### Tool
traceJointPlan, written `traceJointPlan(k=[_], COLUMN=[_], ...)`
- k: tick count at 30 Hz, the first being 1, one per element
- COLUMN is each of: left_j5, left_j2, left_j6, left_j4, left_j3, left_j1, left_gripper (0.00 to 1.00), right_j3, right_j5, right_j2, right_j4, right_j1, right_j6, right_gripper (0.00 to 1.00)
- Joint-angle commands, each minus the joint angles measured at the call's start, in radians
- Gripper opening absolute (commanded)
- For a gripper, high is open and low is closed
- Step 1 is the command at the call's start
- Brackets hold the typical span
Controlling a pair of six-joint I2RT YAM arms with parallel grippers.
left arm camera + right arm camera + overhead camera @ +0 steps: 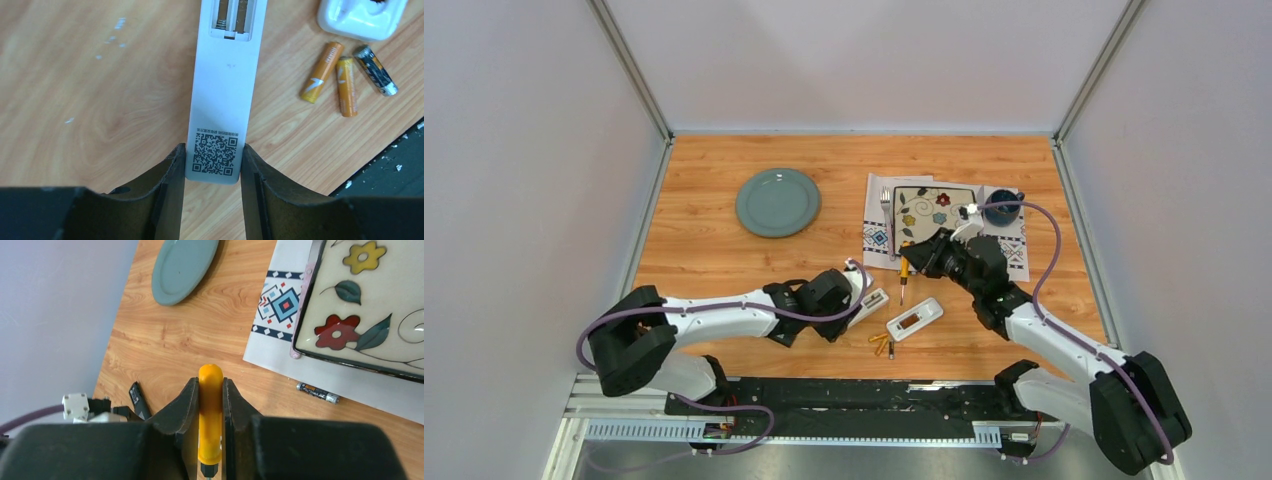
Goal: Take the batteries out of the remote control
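1. While its jaws stand part-way apart, the left gripper (212,150) clamps the QR-code end of the remote control (223,90), one finger pressed against each long edge. The remote is held up off the table (100,100), back side up.
2. Battery bay (232,17): at the remote's far end, cover off, contact springs showing.
3. Cells, group of three: two gold-orange batteries (321,72) side by side and one dark grey battery (376,70) just beside them. All lie loose on the wood to the right of the remote, near the table's front edge.
4. White casing (914,319): flat on the wood just beyond the three cells, apart from the remote.
5. Right gripper (210,385): jaws nearly closed, pinching the orange handle of a screwdriver (210,415) near the placemat's front left corner. Whether the tip meets the wood cannot be told.
6. Dark battery (318,392): a fourth cell, lying on the wood just off the near edge of the placemat.
7. Teal plate (777,201): far left of the table, well apart from the remote.
8. Blue cup (1001,207): on the placemat, right of the tray.
9. Fork (886,205): on the placemat, left of the tray.
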Motion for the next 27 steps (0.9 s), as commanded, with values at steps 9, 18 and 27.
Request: traceJointPlan(k=[9, 18, 27], left_j5=[-0.015, -0.05, -0.107], left_j2=[-0.162, -0.001, 0.25], left_j6=[-0.042, -0.097, -0.149], left_j4=[-0.029, -0.079, -0.154], left_j3=[0.061, 0.205, 0.42], left_j1=[0.207, 0.33, 0.365], left_gripper=[0.0, 0.0, 0.0], right_j3=[-0.023, -0.072, -0.075], right_j5=[0.017, 0.016, 0.048], right_j2=[-0.143, -0.203, -0.271], right_j4=[-0.1, -0.103, -0.189], right_j1=[-0.062, -0.068, -0.07], right_j6=[-0.051, -0.048, -0.08], right_gripper=[0.0, 0.0, 0.0])
